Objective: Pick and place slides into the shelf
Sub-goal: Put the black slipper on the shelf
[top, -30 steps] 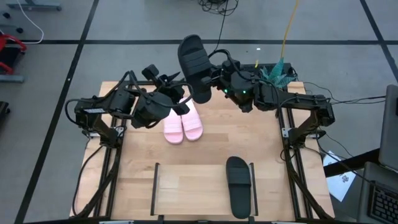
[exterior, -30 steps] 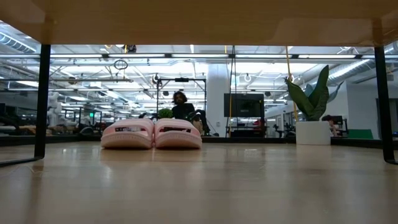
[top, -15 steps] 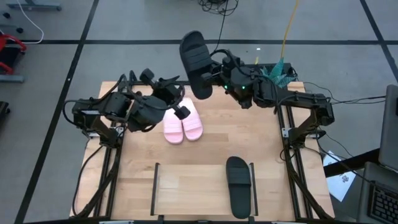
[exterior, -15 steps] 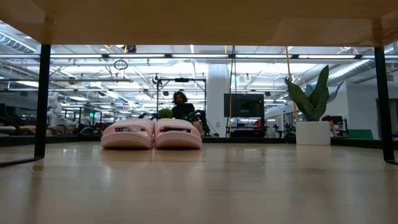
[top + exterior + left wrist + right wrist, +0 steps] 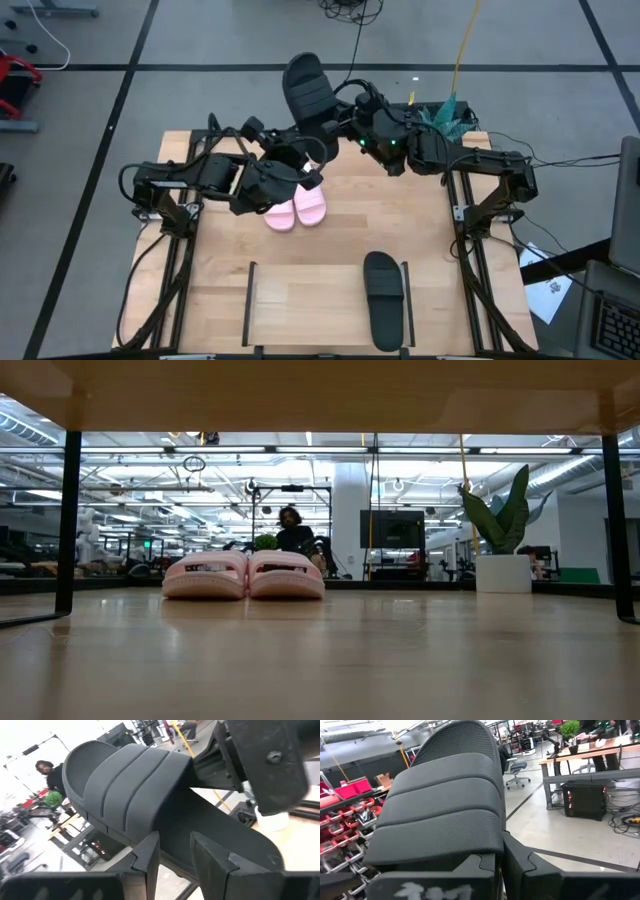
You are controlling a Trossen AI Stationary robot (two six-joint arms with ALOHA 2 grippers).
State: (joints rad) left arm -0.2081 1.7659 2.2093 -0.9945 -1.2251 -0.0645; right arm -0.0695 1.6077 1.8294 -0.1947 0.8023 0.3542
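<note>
- Progress so far: one black slide (image 5: pixel 384 298) is lying on the shelf (image 5: pixel 300 300), right next to its right-hand rail. That's the only one of four I'd call done.
- Second black slide (image 5: pixel 308 92) is up in the air over the back edge of the table, tilted, toe end pointing away from the shelf.
- Right gripper (image 5: pixel 345 125) is clamped tight on that slide's edge, fingers pinched together in the wrist cam.
- Left gripper (image 5: pixel 305 172) is right under the same slide, fingers partly apart with nothing between them. It's not actually squeezing yet. Looks to me like a handoff between arms.
- Pink pair (image 5: pixel 295 207) sits side by side mid-table, well short of the shelf, nobody touching it.
- Left to do by my count: land the airborne black one, then both pinks. So roughly a quarter in.
</note>
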